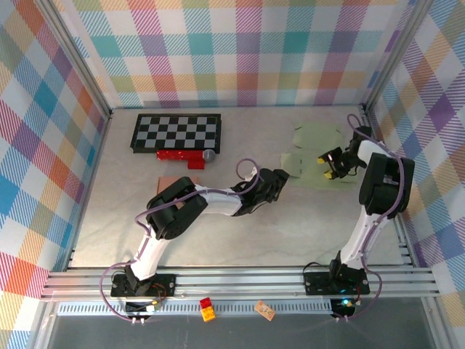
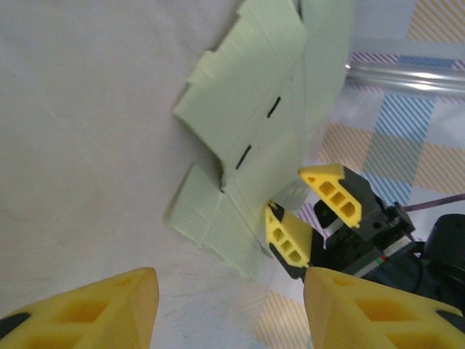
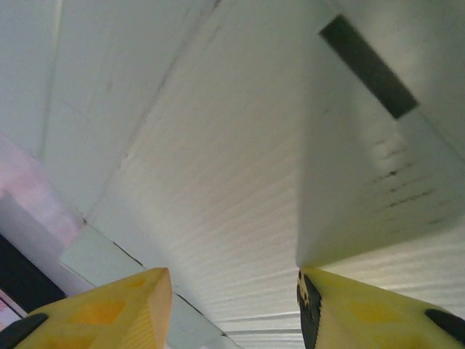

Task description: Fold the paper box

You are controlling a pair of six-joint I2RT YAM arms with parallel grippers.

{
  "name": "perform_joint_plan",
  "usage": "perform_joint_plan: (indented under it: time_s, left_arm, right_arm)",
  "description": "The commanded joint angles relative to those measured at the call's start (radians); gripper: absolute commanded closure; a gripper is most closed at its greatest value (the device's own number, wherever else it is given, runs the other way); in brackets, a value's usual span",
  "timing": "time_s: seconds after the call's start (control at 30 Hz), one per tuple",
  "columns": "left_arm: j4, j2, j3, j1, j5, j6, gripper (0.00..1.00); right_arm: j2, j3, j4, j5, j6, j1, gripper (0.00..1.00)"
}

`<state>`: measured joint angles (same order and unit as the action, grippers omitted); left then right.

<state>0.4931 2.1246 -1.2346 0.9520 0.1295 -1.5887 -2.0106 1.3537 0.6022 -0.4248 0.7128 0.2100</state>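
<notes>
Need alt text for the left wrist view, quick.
A pale green paper box, unfolded and cut with two slots, lies on the grey table. The right gripper, yellow-fingered, stands open at its lower right edge; the left gripper, also yellow, frames the bottom, open and off the box.

So the table (image 1: pixel 290 233) is a plain grey slab, kinda scuffed. Far left there's a black-and-white checkerboard (image 1: pixel 176 133) lying flat, and a red block (image 1: pixel 182 155) sits right against its near edge with a small grey round thing (image 1: pixel 208 155) at its right end. A thin pinkish sheet (image 1: pixel 168 181) lies just nearer. The pale green paper box (image 1: pixel 314 154), still unfolded, is spread out far right.
</notes>
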Motion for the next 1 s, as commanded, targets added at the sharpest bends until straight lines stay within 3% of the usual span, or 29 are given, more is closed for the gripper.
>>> perform_joint_plan:
  time_s: [0.0,0.3,0.5,0.67,0.97]
  left_arm:
    - [-0.039,-0.12,0.125,-0.025,0.055,-0.063,0.45]
    - [-0.148,-0.491,0.483,-0.141,0.025,0.038,0.36]
    - [0.123,-0.381,0.527,-0.207,-0.116,0.022,0.41]
    - [0.16,-0.354,0.557,-0.213,-0.077,-0.017,0.47]
    - [0.235,-0.246,0.497,-0.217,-0.134,-0.023,0.59]
  right_arm:
    - [0.003,0.004,0.093,-0.031,-0.013,-0.093,0.5]
    - [0.103,-0.176,-0.035,-0.039,0.22,-0.33,0.49]
    - [0.138,-0.231,-0.052,-0.052,0.278,-0.424,0.5]
    - [0.17,-0.261,-0.056,-0.051,0.262,-0.428,0.5]
    - [0.161,-0.266,-0.05,-0.063,0.235,-0.426,0.51]
